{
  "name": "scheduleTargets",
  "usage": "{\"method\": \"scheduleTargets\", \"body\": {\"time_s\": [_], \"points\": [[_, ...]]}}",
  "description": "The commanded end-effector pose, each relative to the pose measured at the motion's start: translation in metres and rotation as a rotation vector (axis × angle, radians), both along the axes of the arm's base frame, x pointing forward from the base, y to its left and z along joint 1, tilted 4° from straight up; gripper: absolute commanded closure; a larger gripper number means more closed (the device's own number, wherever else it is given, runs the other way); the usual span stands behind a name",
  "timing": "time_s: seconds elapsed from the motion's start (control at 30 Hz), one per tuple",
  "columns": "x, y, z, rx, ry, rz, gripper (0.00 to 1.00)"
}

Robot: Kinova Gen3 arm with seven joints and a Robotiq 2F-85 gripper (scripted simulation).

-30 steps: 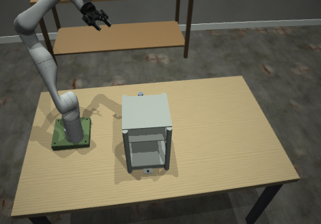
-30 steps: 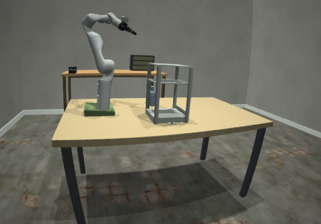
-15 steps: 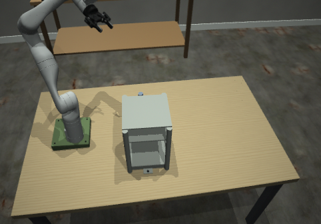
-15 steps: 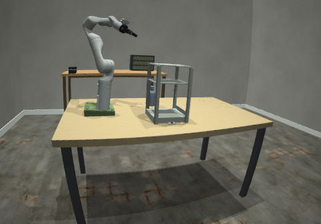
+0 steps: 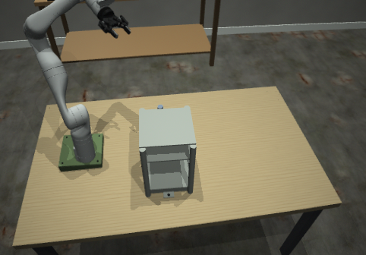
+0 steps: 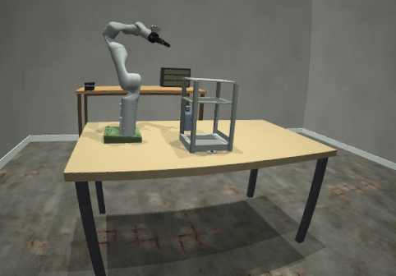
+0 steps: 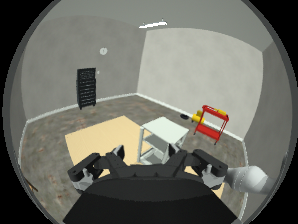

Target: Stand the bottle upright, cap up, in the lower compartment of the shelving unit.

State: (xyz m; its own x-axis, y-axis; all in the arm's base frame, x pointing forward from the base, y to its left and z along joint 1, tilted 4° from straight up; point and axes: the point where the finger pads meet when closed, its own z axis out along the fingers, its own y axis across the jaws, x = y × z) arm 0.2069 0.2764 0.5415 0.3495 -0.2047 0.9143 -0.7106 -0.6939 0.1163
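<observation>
The blue-grey bottle (image 5: 160, 106) (image 6: 187, 119) stands upright on the table, cap up, behind the shelving unit (image 5: 167, 126) (image 6: 234, 114) (image 7: 165, 128). The top view shows only its top over the unit's rear edge; the exterior view shows it partly behind the posts. The lower compartment's floor (image 5: 166, 179) (image 6: 205, 139) is bare behind the front lip (image 5: 168, 189) (image 6: 211, 147). My gripper (image 5: 122, 34) (image 6: 168, 45) (image 7: 146, 150) is open and empty, high above and well away from the bottle and unit. The bottle cannot be made out in the wrist view.
The arm's green base plate (image 5: 65, 151) (image 6: 111, 137) is left of the unit on the wooden table (image 5: 247, 143) (image 6: 271, 143). A small plate with a dark spot (image 5: 168, 194) (image 6: 211, 151) lies before the lip. The middle shelf (image 5: 167, 157) (image 6: 214, 100) and posts bound the compartment.
</observation>
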Motion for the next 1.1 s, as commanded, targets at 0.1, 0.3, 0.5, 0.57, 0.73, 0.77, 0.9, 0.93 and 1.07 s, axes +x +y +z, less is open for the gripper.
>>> {"method": "scheduleTargets", "body": {"time_s": [0.1,0.3,0.5,0.57,0.73,0.77,0.9,0.93,1.07], "points": [[0.007,0.004,-0.009,-0.008,-0.019,-0.037,0.19],[0.007,0.004,-0.009,-0.008,-0.019,-0.037,0.19],[0.013,0.007,-0.019,-0.017,-0.035,-0.071,0.19],[0.013,0.007,-0.019,-0.017,-0.035,-0.071,0.19],[0.013,0.007,-0.019,-0.017,-0.035,-0.071,0.19],[0.020,0.010,-0.029,-0.025,-0.051,-0.103,0.19],[0.020,0.010,-0.029,-0.025,-0.051,-0.103,0.19],[0.020,0.010,-0.029,-0.025,-0.051,-0.103,0.19],[0.020,0.010,-0.029,-0.025,-0.051,-0.103,0.19]]}}
